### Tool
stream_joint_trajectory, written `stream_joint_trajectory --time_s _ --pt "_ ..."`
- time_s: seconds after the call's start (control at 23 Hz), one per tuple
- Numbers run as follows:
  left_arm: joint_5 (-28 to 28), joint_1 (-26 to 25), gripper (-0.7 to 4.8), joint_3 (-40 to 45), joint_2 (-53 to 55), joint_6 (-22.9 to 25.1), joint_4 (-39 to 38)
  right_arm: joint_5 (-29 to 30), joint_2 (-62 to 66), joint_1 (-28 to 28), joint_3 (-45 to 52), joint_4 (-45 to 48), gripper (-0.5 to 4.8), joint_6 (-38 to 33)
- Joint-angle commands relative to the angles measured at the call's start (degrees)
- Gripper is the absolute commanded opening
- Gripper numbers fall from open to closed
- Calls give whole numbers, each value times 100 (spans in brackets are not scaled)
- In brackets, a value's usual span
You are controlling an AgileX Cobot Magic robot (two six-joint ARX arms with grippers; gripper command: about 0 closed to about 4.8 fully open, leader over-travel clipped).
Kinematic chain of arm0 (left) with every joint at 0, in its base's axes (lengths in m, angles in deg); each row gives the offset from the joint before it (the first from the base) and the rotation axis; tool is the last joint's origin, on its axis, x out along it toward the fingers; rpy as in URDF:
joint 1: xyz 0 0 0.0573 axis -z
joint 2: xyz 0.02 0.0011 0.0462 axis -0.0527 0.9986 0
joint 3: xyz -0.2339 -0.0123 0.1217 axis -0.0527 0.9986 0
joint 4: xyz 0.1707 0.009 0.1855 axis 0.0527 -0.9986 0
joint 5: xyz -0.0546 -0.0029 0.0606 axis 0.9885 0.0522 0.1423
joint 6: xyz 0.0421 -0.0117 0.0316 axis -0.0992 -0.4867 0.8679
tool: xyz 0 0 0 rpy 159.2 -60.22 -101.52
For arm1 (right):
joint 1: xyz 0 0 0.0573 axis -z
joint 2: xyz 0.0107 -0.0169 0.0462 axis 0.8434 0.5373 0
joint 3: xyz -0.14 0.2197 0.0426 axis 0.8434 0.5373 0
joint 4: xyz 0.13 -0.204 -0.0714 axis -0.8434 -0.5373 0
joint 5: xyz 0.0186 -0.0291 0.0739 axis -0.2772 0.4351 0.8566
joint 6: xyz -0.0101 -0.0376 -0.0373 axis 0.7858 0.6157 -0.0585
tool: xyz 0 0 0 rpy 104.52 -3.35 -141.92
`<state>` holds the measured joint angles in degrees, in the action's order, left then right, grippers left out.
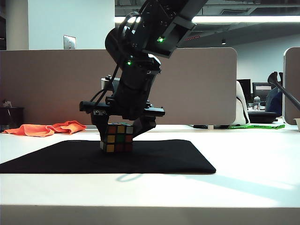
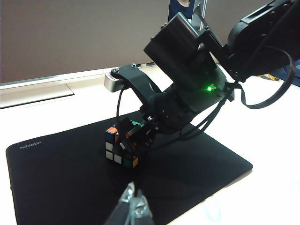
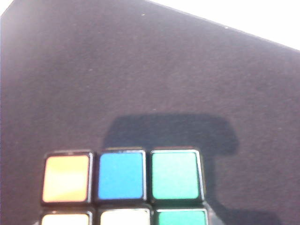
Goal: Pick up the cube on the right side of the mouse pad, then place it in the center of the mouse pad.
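Cloth (image 1: 47, 128) (orange, crumpled) lies on the table (image 1: 243, 187) at far left, behind the pad (image 1: 154, 159), apart from the work area.

Left gripper (image 2: 133, 206): only the finger tips show at the edge of the left wrist view, high over the pad's near edge, clear of the cube; cannot tell whether spread or pressed together.

Cube (image 1: 117, 138) sits approx. at pad centre, slightly tilted, lower edge at or just off the mat. Right gripper (image 1: 123, 130) straddles it from above, jaws wide, fingers on opposite faces, loose around the cube's upper part.

Handling (judged): cube is light, rigid, w/ glossy stickers, so slip-prone. Grip flat on two opposite faces, mid-height, not on corners; layers may twist under uneven squeeze.
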<state>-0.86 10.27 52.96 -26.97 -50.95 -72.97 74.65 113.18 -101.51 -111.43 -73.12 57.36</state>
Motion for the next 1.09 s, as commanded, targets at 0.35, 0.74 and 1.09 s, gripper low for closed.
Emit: stream_joint_trajectory --time_s 0.35,0.74,1.09 --pt "24 0 -6 -24 7 -13 74 -9 -63 -15 -39 144 391 -28" --pt "-118 -2 -6 -24 7 -13 72 -299 -931 103 -544 114 315 111" --pt "-348 -2 -6 -26 7 -74 76 -378 -1950 1202 -538 -811 -6 798"
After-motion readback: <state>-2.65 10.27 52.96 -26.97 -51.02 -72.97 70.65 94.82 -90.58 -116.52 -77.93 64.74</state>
